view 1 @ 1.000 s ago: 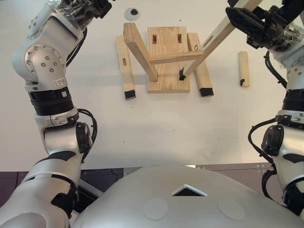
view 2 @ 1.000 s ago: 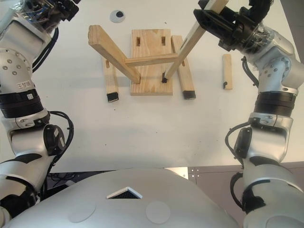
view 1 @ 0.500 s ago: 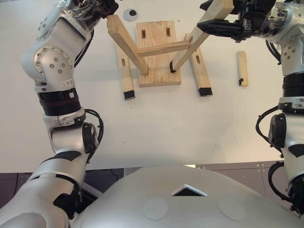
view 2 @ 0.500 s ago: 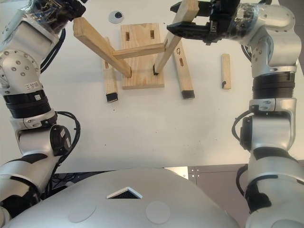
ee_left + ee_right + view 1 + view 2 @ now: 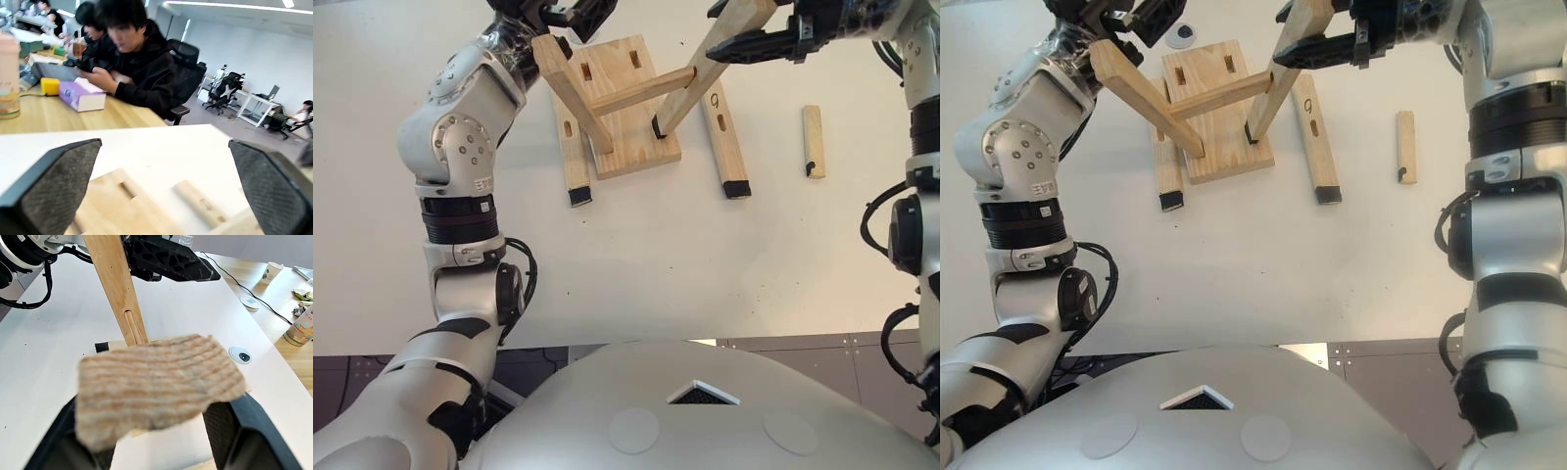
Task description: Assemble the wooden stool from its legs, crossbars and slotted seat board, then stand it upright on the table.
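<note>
The slotted seat board (image 5: 625, 110) lies flat on the white table. Over it tilts a part-built frame of two legs joined by a crossbar (image 5: 641, 90), its feet resting on the board. My right gripper (image 5: 741, 29) is shut on the upper end of the right leg (image 5: 161, 382). The open left gripper (image 5: 555, 18) sits at the top of the left leg (image 5: 571, 90), with wood low between its pads (image 5: 54, 181). Two loose legs (image 5: 572, 157) (image 5: 724, 137) lie beside the board. A loose crossbar (image 5: 814, 142) lies to the right.
A round grey grommet (image 5: 1181, 36) sits in the tabletop just behind the board. The table's front edge (image 5: 705, 339) runs close to my body, with bare white surface between it and the parts.
The right gripper has carried the frame leftward and lower over the board. My left gripper has swung right to the left leg's top. The seat board has turned a little.
</note>
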Available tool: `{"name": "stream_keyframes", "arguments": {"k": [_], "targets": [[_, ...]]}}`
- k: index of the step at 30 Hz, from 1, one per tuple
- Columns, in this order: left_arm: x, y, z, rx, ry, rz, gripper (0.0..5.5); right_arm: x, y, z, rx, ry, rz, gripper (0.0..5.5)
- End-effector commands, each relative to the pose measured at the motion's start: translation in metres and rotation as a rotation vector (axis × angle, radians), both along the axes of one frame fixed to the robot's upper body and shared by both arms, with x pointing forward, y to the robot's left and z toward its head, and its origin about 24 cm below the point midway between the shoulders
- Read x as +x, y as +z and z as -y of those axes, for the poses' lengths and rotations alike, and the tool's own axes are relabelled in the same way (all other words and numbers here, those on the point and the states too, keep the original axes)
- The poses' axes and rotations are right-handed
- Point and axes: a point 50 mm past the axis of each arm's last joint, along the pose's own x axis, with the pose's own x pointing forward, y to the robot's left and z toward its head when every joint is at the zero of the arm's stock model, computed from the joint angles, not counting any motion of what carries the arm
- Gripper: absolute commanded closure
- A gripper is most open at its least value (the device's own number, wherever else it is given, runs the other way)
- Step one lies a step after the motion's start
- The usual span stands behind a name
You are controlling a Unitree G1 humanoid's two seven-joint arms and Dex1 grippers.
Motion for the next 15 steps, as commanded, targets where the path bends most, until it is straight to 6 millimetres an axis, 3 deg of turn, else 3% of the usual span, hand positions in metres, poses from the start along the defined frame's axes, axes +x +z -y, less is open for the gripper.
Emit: {"name": "stream_keyframes", "arguments": {"k": [1,7,9,12,15], "targets": [[0.016,-0.016,-0.014,0.138,0.132,-0.07,0.72,0.002,-0.035,-0.002,-0.225,0.014,-0.112,3.37],[0.031,-0.025,-0.011,0.122,0.152,-0.124,0.72,0.006,-0.035,-0.008,-0.328,0.085,-0.12,3.37],[0.04,-0.036,-0.008,0.178,0.153,-0.169,0.72,0.006,-0.036,-0.011,-0.354,0.106,-0.129,3.37],[0.049,-0.067,-0.006,0.501,0.179,-0.206,0.72,0.007,-0.038,-0.015,-0.391,0.13,-0.139,3.37],[0.044,-0.097,0.0,0.714,0.116,-0.254,0.72,0.008,-0.036,-0.02,-0.422,0.159,-0.145,3.37]]}}
